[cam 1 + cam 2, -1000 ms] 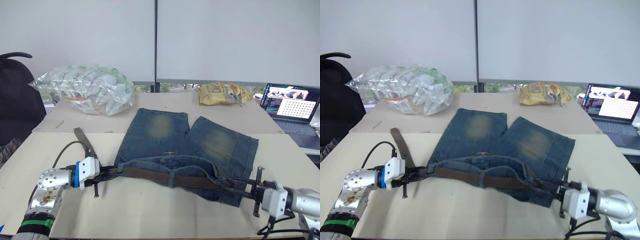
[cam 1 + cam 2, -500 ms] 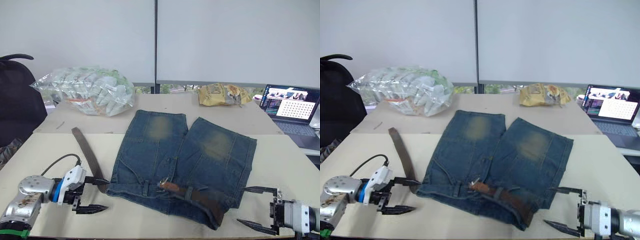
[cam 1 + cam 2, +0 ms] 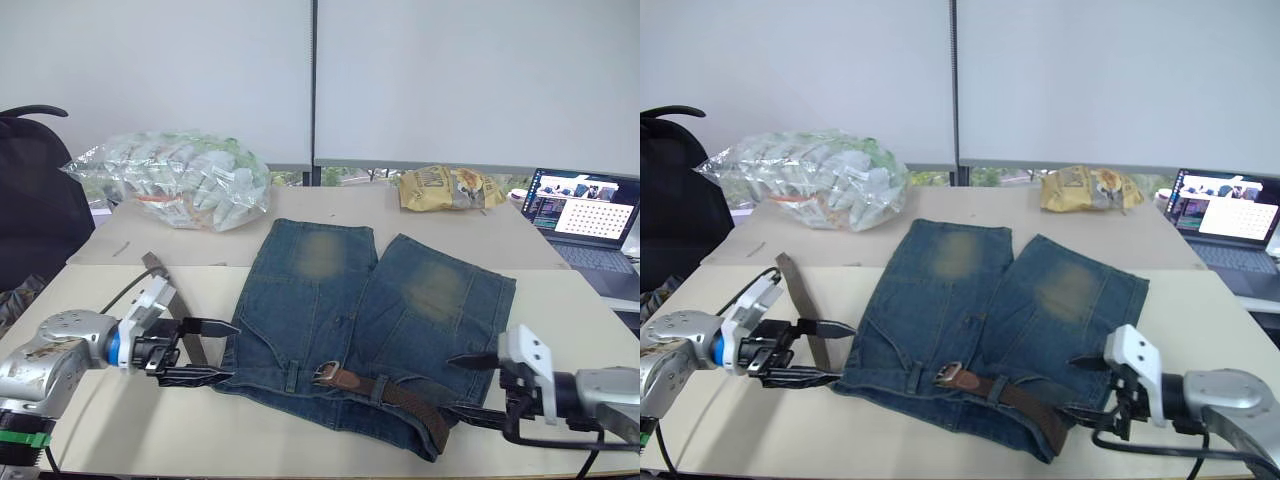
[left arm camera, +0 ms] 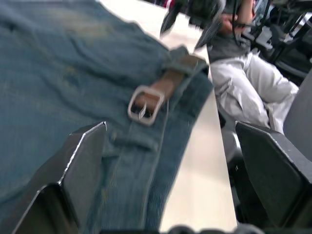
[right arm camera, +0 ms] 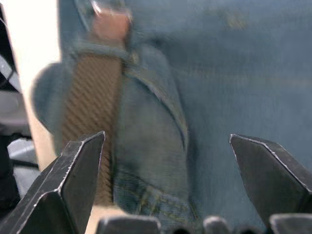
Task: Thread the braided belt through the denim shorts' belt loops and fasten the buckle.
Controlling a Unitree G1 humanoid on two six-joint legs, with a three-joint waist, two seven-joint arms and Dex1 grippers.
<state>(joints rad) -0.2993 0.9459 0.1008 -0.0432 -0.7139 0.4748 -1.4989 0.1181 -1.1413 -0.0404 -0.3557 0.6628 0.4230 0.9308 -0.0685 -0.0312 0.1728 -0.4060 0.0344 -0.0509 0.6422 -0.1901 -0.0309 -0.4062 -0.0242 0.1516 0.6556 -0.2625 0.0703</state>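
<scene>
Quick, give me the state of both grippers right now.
Left gripper: open, holding nothing, at the waist edge of the denim shorts.
Right gripper: open, holding nothing, beside the braided belt.

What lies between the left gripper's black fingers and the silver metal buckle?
In the left eye view, blue denim shorts waistband fabric spans from the left gripper to the buckle.

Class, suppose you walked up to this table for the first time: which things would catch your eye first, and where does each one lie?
The denim shorts lie flat mid-table, with the braided belt along the waistband nearest the robot and its buckle near the middle. The left gripper and right gripper hover open at either end of the waistband. Behind sit a clear plastic bag, a yellow snack bag and, to the right, a laptop.
</scene>
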